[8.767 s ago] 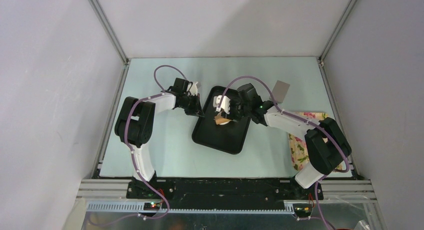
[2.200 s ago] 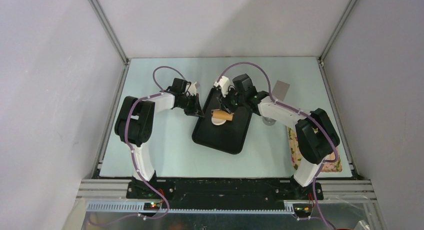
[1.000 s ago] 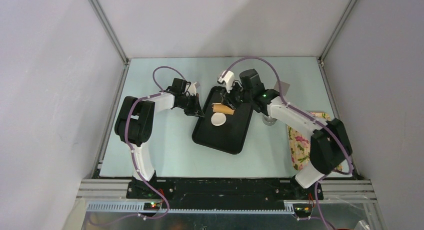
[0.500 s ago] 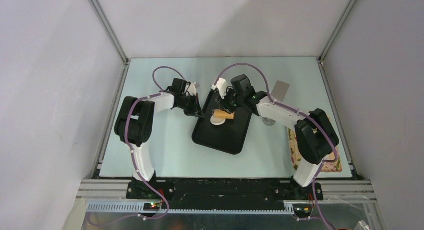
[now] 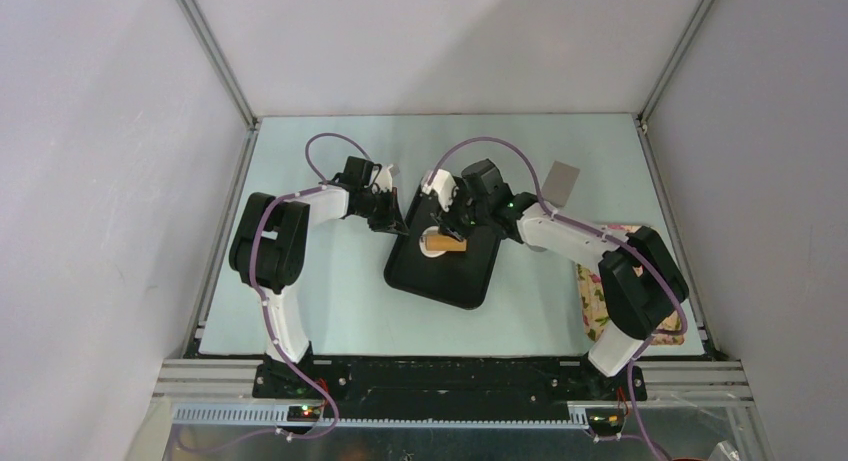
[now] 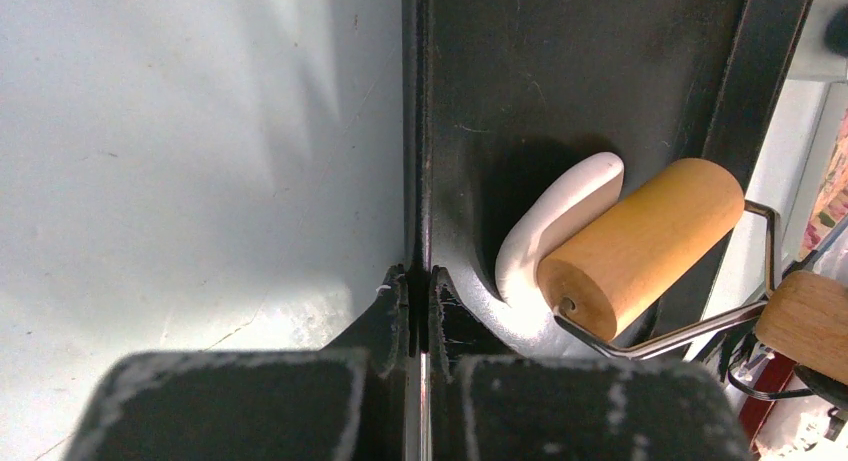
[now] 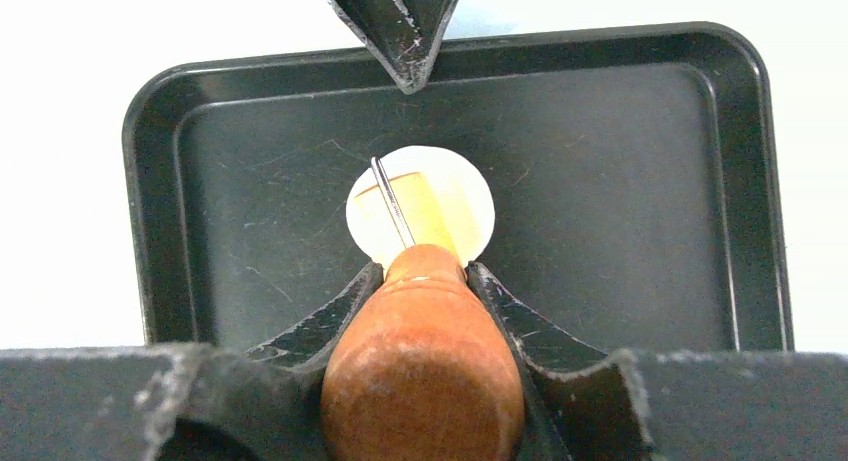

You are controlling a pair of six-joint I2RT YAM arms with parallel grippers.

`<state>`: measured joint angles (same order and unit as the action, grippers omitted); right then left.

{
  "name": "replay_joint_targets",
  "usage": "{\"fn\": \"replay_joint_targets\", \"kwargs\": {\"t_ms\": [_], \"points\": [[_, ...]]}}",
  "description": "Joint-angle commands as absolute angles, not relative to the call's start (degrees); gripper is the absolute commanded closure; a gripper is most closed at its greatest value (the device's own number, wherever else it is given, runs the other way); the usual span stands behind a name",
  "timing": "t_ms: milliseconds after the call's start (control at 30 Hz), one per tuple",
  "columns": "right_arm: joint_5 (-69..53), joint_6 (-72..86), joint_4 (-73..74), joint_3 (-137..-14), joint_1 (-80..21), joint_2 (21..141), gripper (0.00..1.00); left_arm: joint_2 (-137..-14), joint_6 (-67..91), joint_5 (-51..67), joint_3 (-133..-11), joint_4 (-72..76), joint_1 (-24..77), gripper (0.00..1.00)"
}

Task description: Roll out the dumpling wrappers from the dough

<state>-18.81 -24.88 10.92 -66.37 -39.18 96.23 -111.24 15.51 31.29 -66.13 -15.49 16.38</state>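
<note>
Rolling step: wooden roller (image 6: 640, 243) is gripped by right fingers (image 7: 505, 306), black tray (image 6: 560, 61) pinched by left fingers (image 6: 388, 316); further dough (image 6: 555, 206) passes are advised.

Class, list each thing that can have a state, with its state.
dough: pressed into a flat round disc
roller: lying on the dough, handle held
black tray: level, rim clamped
left gripper: shut on the black tray rim
right gripper: shut on the roller handle
</note>
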Motion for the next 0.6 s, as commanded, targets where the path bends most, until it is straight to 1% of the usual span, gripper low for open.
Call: {"fn": "replay_joint_targets", "kwargs": {"t_ms": [0, 367, 567], "points": [[-23.2, -22.9, 21.4, -63.1, -38.6, 98.9, 1.0, -113.4, 14.5, 29.0, -64.6, -21.2, 16.3, 1.0], [-26.5, -21.9, 25.6, -63.1, -37.9, 97.6, 1.0, -113.3, 14.5, 28.9, -64.5, -21.2, 16.3, 1.0], [-27.0, -22.8, 27.6, -63.1, -37.2, 91.2, 1.0, -113.2, 14.5, 29.1, -64.5, -21.1, 16.2, 1.0]]}}
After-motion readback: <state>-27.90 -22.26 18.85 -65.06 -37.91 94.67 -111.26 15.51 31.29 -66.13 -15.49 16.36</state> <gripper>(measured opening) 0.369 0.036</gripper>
